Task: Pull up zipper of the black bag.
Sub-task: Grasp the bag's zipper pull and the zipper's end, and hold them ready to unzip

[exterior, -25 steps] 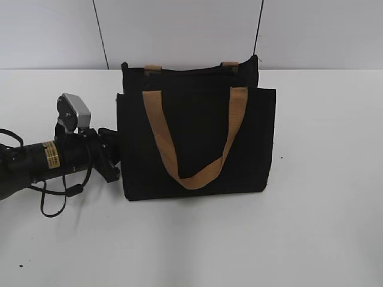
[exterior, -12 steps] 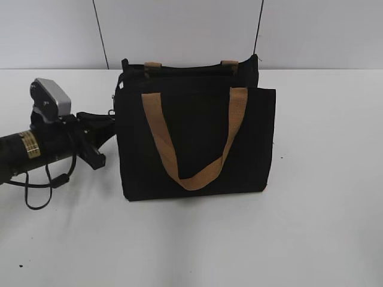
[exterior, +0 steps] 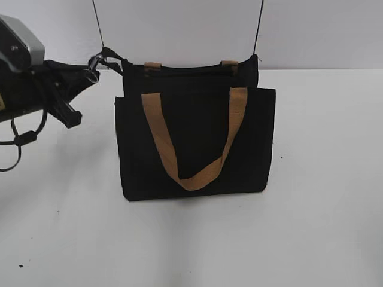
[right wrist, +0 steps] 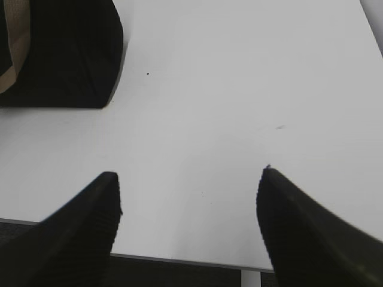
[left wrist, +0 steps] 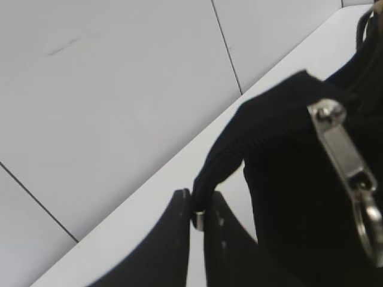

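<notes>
The black bag (exterior: 197, 143) stands upright mid-table with tan handles; its lower corner shows in the right wrist view (right wrist: 66, 60). My left gripper (exterior: 90, 73) is raised at the bag's top left corner. In the left wrist view it (left wrist: 199, 210) is shut on the zipper (left wrist: 199, 220), a small silver piece at the end of a black ribbed strip stretched out from the bag (left wrist: 299, 197). The silver glint shows by the fingertips (exterior: 96, 60). My right gripper (right wrist: 188, 179) is open and empty over bare table, out of the exterior view.
A silver snap clasp (left wrist: 347, 158) hangs against the bag's fabric just right of the held strip. White table (exterior: 311, 227) all round the bag; its front edge (right wrist: 179, 260) lies under the right gripper. White wall behind.
My left gripper has risen from beside the bag's lower left side to its top left corner, drawing the black strip and silver piece up and outward. The bag has stayed put.
</notes>
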### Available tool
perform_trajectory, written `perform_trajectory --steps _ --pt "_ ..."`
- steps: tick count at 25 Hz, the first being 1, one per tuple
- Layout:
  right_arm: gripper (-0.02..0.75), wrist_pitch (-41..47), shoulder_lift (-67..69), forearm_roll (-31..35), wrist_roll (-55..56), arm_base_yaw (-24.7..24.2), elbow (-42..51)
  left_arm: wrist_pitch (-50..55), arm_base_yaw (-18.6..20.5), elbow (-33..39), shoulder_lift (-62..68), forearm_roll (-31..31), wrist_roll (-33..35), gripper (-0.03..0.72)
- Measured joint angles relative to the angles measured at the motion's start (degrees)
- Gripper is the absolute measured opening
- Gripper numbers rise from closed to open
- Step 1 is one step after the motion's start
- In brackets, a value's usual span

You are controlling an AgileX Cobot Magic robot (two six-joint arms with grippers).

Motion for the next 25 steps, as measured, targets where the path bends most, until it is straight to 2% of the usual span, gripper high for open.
perform_trajectory --steps 3,8,13,17,20,22,25 --pt "0.545 0.0 0.0 0.0 0.0 0.0 0.0 6.63 0.0 0.0 -5.64 1.43 -0.97 0.035" --pt "0.545 0.0 0.0 0.45 0.11 0.0 0.0 11.75 0.0 0.0 -13.49 7.45 -8.39 0.035" --pt "0.545 -1.08 0.0 5.81 0.3 0.0 -0.06 16.99 0.0 -0.05 -19.34 10.17 -14.87 0.034" --pt "0.545 -10.15 2.06 13.53 0.41 0.0 -1.02 19.95 0.0 -1.75 -21.06 13.03 -20.8 0.034" --pt "0.545 -19.4 8.62 19.78 0.01 0.0 -1.11 20.64 -0.25 -4.03 -21.06 20.44 -28.8 0.034" --pt "0.545 -23.37 14.3 23.66 -2.79 0.0 -1.29 21.06 -0.54 -5.81 -21.18 24.43 -33.55 0.034" --pt "0.545 -25.76 24.33 28.2 -11.24 0.0 -3.57 21.44 -0.62 -7.29 -22.09 27.14 -36.67 0.034"
